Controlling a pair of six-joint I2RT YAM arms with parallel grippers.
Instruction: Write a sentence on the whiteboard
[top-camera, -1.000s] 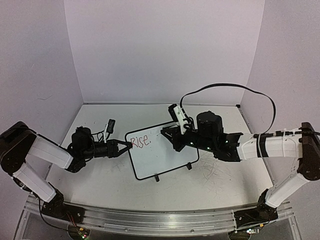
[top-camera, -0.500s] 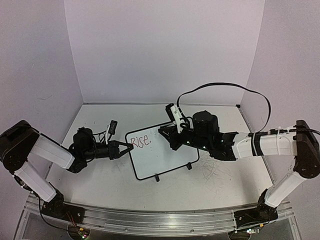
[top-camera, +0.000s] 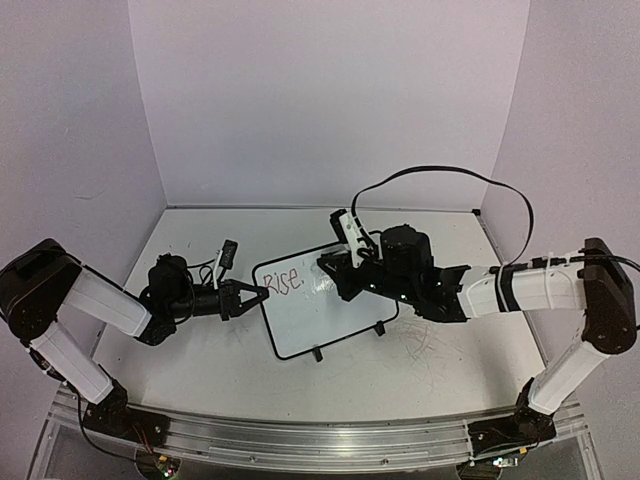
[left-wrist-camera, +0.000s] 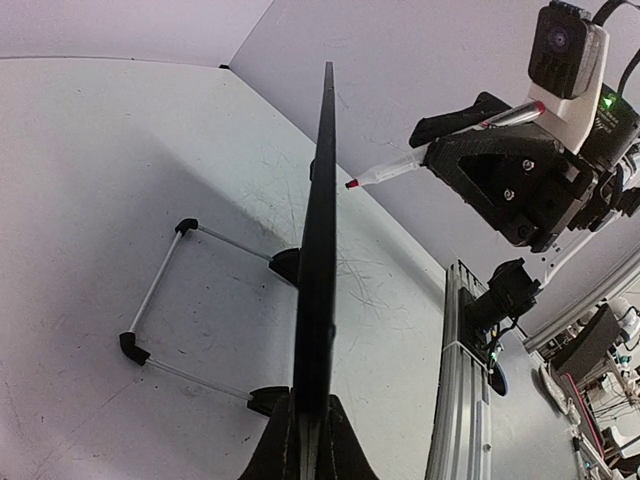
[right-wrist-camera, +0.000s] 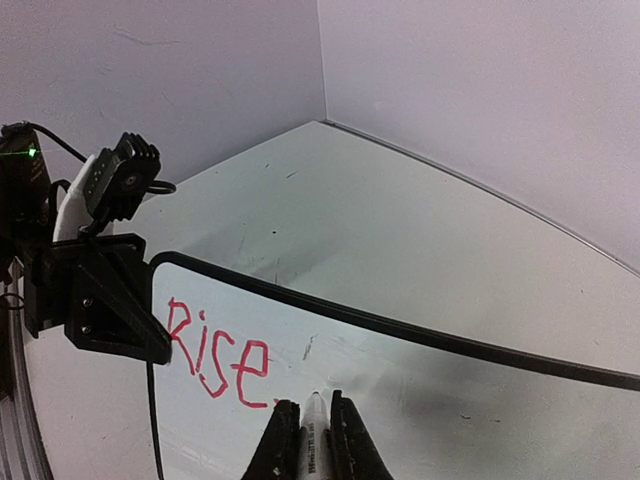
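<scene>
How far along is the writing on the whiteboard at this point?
Done: the sentence has one red word, "Rise.", at the whiteboard's top left.
In hand: the left gripper clamps the board's left edge. The right gripper holds the marker, tip just right of that word and seemingly a little off the surface.
Left: the remaining words; most of the board is blank.

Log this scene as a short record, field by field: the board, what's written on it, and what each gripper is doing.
whiteboard: propped on its feet on the table
sentence: red, one line, reads "Rise" so far
left gripper: shut on the whiteboard's edge nearest the left arm
right gripper: shut on a marker
marker tip: red, pointing at the board face just right of the word; contact unclear
</scene>
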